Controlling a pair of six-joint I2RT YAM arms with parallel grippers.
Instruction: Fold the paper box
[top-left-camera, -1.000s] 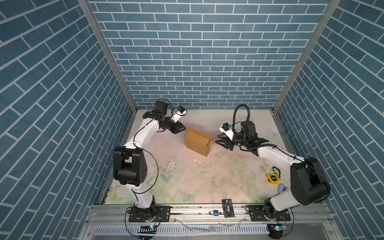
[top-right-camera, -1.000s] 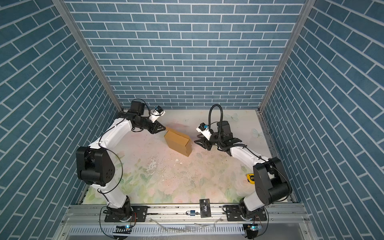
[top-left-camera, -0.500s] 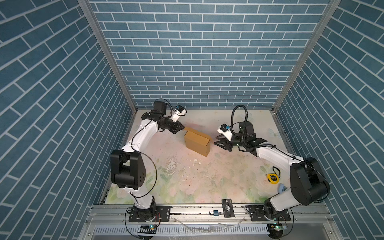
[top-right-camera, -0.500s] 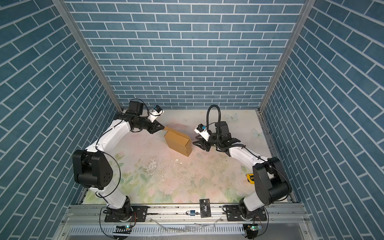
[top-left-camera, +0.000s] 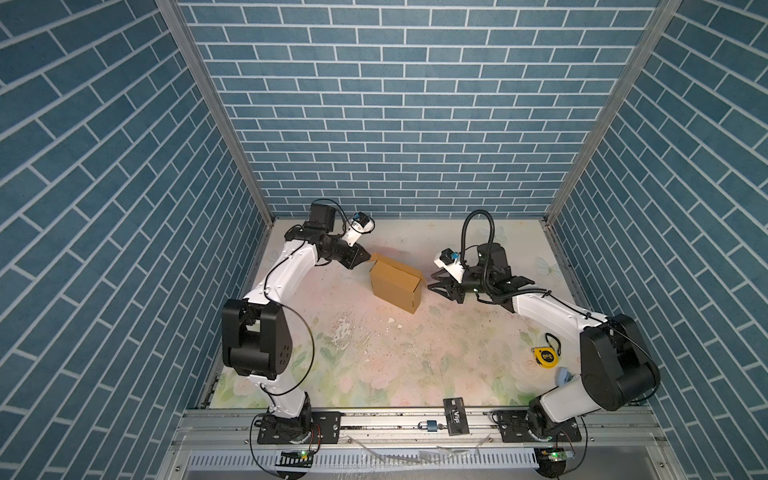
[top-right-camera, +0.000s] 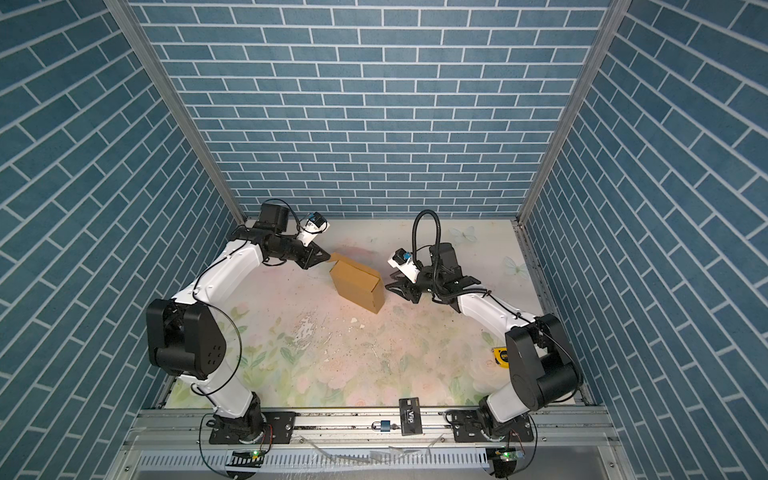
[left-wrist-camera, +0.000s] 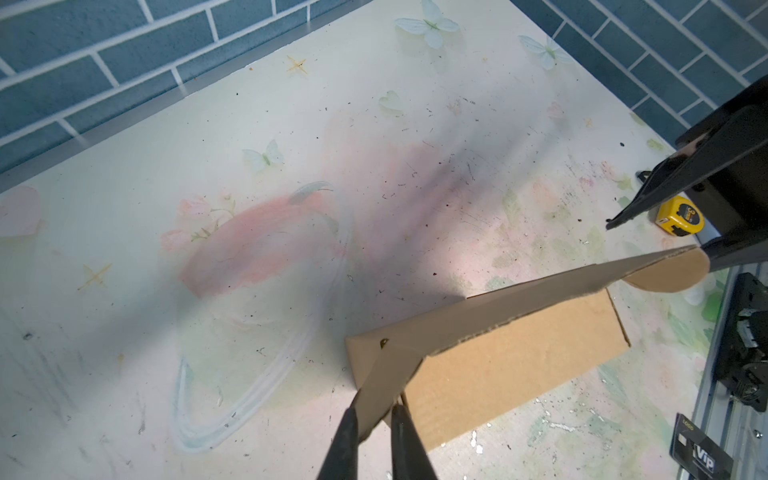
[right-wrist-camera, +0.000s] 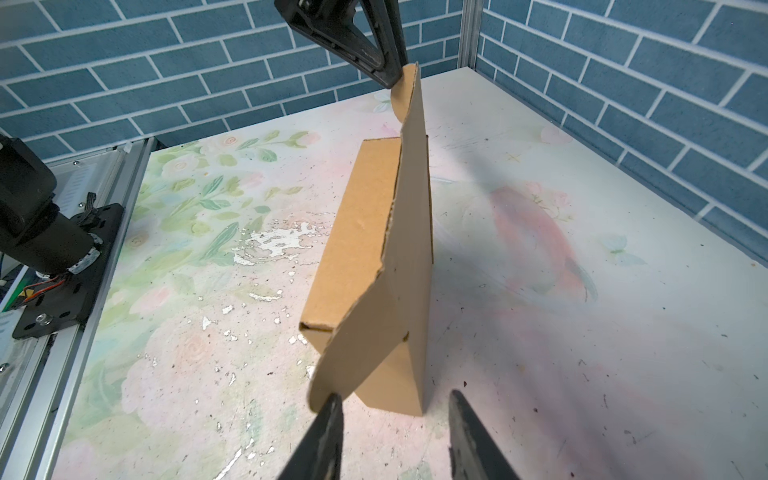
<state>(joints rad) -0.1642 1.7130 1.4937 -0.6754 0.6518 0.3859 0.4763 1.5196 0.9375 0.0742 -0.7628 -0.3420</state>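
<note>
- The left claw (left-wrist-camera: 374, 409) is closing on one corner of the lid (left-wrist-camera: 498, 309), with the cardboard between its two fingers (left-wrist-camera: 343, 440).
- The right claw (right-wrist-camera: 395, 395) is released, its jaws well apart and gripping nothing. One finger (right-wrist-camera: 328, 428) sits just at the lid's rounded tab, at the end away from the left claw.
- The box (top-left-camera: 395, 286) stands upright on the table (top-left-camera: 374, 361), toward the far side. It is between the two claws and turned at a slant to the table's edges.
- Its lid stands raised along one long edge, close to upright, over the body.
- The table has a pale floral cover, scuffed and flaked near the middle.
- A yellow tape measure (top-left-camera: 545, 357) lies near the right arm's base, well apart from the box.
- A black card (top-left-camera: 456, 416) and a padlock (top-left-camera: 428, 425) rest on the front rail (top-left-camera: 374, 419).
</note>
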